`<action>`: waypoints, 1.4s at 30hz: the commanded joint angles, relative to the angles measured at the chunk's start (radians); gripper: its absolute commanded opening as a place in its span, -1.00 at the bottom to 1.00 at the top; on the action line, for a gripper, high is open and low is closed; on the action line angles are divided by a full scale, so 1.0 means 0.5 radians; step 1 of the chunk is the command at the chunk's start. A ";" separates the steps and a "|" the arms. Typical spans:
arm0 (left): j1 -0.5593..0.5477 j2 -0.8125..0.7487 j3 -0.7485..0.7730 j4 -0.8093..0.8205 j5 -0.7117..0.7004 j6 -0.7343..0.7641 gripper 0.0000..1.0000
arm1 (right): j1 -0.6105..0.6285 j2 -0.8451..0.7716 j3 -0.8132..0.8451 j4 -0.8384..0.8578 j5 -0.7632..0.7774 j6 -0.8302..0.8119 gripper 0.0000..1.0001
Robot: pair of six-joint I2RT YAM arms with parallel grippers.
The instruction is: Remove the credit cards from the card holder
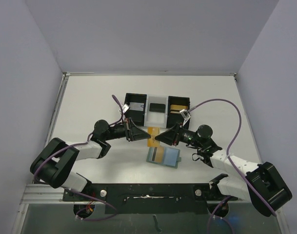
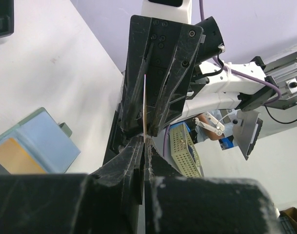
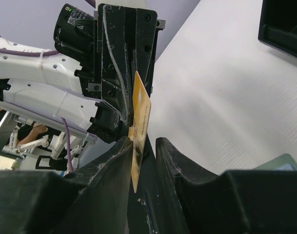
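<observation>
Lying near the bench's near edge: card holder (image 1: 164, 157), open, several pocketed cards (image 2: 14, 156) left inside.
Left gripper (image 1: 144, 132): clamped on orange card (image 1: 152, 131), midair.
Right gripper (image 1: 158, 138): jaws straddle that card, gap visible.
Tray (image 1: 133, 97), far side: gold card (image 1: 176, 108) inside; seemingly past midway.

Matte white table top (image 1: 89, 97) under & all round the jaws. Plain pale lilac-grey walls (image 1: 153, 34) close it in left, right & beyond them. Black rail (image 1: 31, 197) behind them, at near edge. Light even, shadows soft.

The white table (image 1: 89, 97) carries an open card holder (image 1: 164, 157) and, seemingly, a compartmented tray (image 1: 129, 99).
</observation>
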 commanded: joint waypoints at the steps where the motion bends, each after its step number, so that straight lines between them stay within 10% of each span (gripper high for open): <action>1: -0.033 0.021 0.034 0.198 0.024 -0.019 -1.00 | 0.034 0.010 0.120 0.118 -0.037 0.018 -0.51; 14: -0.049 -0.006 0.010 0.204 -0.016 -0.002 -1.00 | 0.069 -0.106 0.191 -0.231 0.047 -0.138 -1.00; 18: -0.047 -0.086 0.014 -0.009 -0.043 0.125 -0.13 | 0.061 -0.197 0.217 -0.403 0.107 -0.227 -1.00; 21: -0.043 -0.220 0.036 -0.350 -0.092 0.370 0.28 | 0.061 -0.274 0.286 -0.682 0.210 -0.367 -1.00; 30: -0.024 -0.889 0.292 -2.053 -0.953 1.386 0.36 | 0.070 -0.601 0.542 -1.541 1.157 -0.959 -1.00; 42: -0.020 -1.130 0.597 -2.737 -1.786 1.837 0.41 | 0.449 -0.138 0.949 -1.750 2.372 -2.325 -1.00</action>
